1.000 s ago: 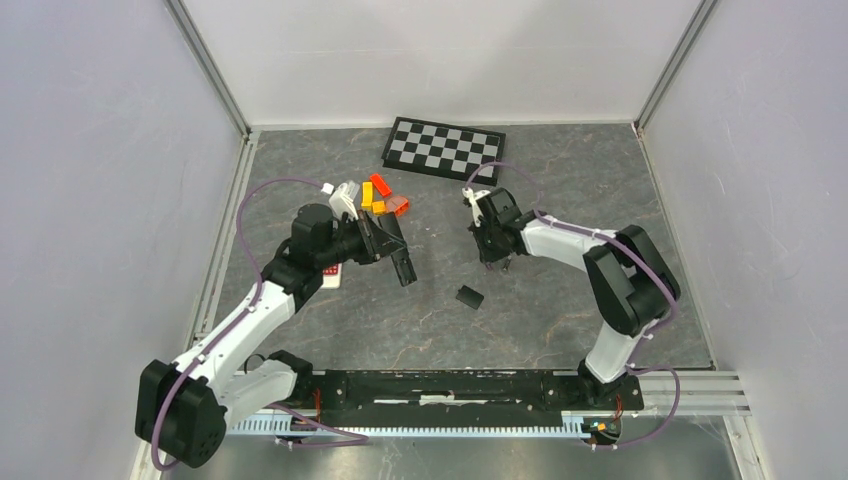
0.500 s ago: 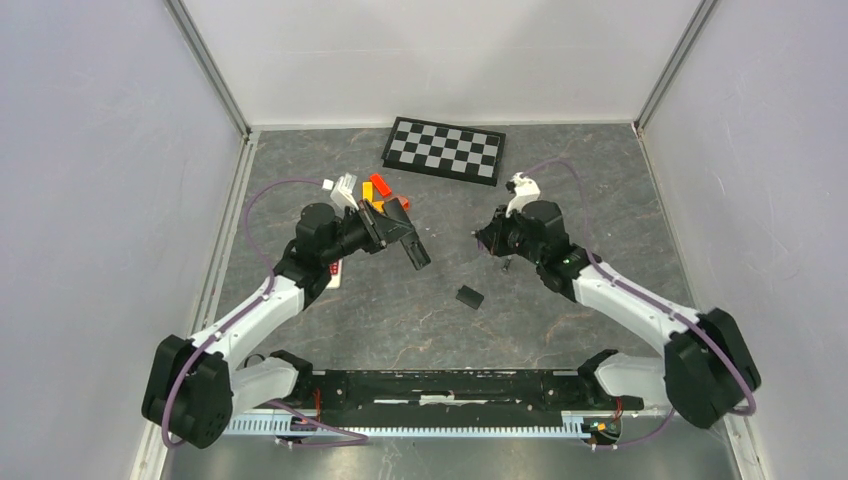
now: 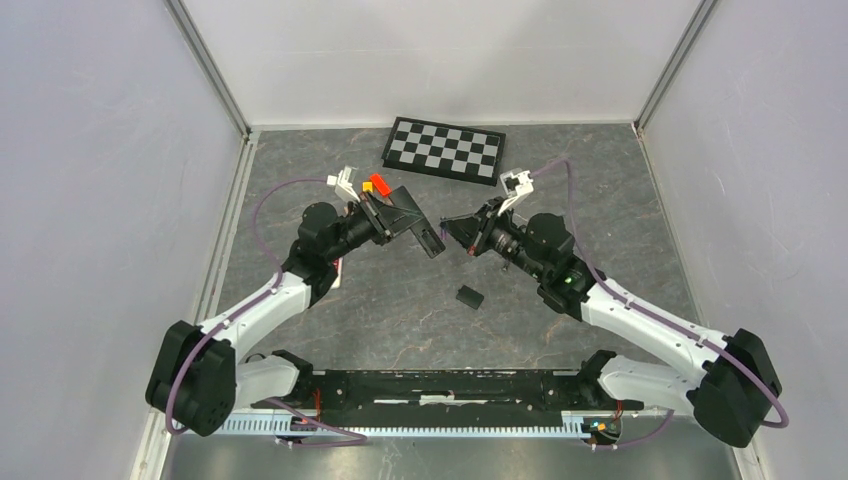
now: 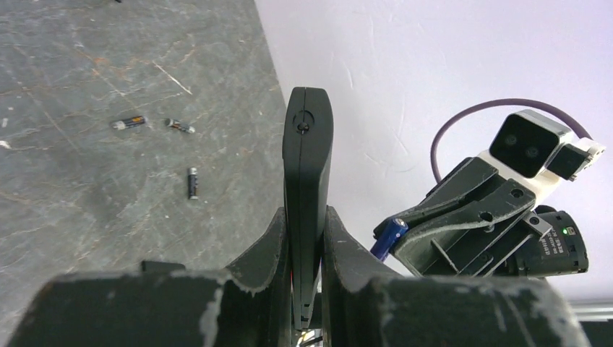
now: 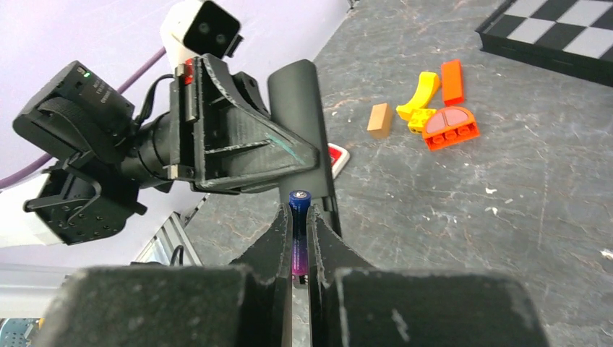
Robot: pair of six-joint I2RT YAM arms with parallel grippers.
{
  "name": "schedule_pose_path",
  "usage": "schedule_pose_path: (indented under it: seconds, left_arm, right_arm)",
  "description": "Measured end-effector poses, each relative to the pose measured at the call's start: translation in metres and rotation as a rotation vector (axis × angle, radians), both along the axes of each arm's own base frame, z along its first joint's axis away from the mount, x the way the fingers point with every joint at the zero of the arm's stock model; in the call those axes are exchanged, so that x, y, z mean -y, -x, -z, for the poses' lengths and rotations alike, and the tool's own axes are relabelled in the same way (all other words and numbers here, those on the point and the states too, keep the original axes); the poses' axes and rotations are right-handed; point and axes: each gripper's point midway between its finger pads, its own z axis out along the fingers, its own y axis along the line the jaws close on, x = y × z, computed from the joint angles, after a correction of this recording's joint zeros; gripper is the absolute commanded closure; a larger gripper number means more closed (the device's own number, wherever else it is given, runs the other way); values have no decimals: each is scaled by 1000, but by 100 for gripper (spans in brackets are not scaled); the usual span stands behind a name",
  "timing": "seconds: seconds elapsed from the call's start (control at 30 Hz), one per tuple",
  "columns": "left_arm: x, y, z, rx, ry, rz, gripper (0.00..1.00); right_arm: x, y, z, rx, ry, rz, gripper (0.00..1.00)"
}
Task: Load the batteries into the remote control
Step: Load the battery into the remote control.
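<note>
Remote [image 4: 307,181] clamped in left tool [image 4: 306,220] faces right tool [image 5: 298,213] pinching blue battery [image 5: 299,235]; blocks [image 5: 434,119], checkerboard [image 3: 445,148] lie behind.

We are in a robotics lab test cell: a grey, stone-patterned tabletop [image 3: 420,320] is boxed in by plain pale wall panels [image 3: 440,60] set in bare aluminium posts [image 3: 208,68]. A white-and-black left arm [image 3: 250,315] and right arm [image 3: 640,322] are bolted to a dark mounting bar [image 3: 450,384] at the near edge, trailing purple cables [image 3: 300,182], with a small white camera [image 4: 531,143] at the wrist. On the tabletop we see props: a black-and-white checkerboard [image 3: 444,148] and some orange, yellow and red toy blocks [image 5: 434,116].
</note>
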Motion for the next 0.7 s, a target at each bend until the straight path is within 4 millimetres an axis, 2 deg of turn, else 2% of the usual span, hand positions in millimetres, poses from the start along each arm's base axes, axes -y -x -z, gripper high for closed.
schedule_pose_path:
  seconds: [0.27, 0.7]
  left_arm:
    - [5, 4, -16, 5, 70, 19, 98]
    - [5, 8, -35, -20, 174, 23, 98]
  right_arm:
    - [-19, 9, -17, 51, 5, -7, 100]
    - [-18, 9, -9, 51, 51, 52, 100]
